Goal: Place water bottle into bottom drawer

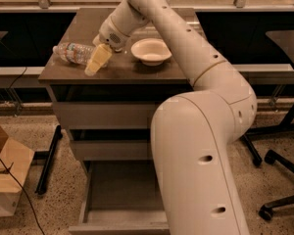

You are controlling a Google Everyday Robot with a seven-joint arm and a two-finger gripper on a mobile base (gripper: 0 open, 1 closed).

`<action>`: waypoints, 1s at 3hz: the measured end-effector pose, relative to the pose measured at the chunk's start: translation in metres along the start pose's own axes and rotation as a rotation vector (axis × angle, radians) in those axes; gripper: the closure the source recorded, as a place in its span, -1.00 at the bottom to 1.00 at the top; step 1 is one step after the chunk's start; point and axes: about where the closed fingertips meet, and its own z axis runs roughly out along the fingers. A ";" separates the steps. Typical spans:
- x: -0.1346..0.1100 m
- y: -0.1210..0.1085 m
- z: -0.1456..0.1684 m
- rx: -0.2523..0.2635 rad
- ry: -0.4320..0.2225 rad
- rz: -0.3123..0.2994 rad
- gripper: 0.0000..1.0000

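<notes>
The water bottle [72, 53], clear and ribbed with a pale label band, lies on its side at the left of the grey cabinet's top [122, 72]. My gripper [98, 60] is low over the top, right at the bottle's right end, with its cream tip pointing down and to the left. I cannot tell whether it touches the bottle. The bottom drawer [120, 190] is pulled out and its grey inside shows nothing in it. My arm partly covers its right side.
A white bowl [151, 51] stands on the cabinet top just right of the gripper. The two upper drawers [103, 114] are nearly closed. A cardboard box [5, 173] sits on the floor at the left. An office chair base [279, 155] is at the right.
</notes>
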 end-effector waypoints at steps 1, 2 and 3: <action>0.003 -0.008 0.008 -0.001 -0.010 0.032 -0.20; 0.010 -0.014 0.011 0.005 -0.015 0.066 0.26; 0.012 -0.014 -0.003 0.035 -0.014 0.067 0.75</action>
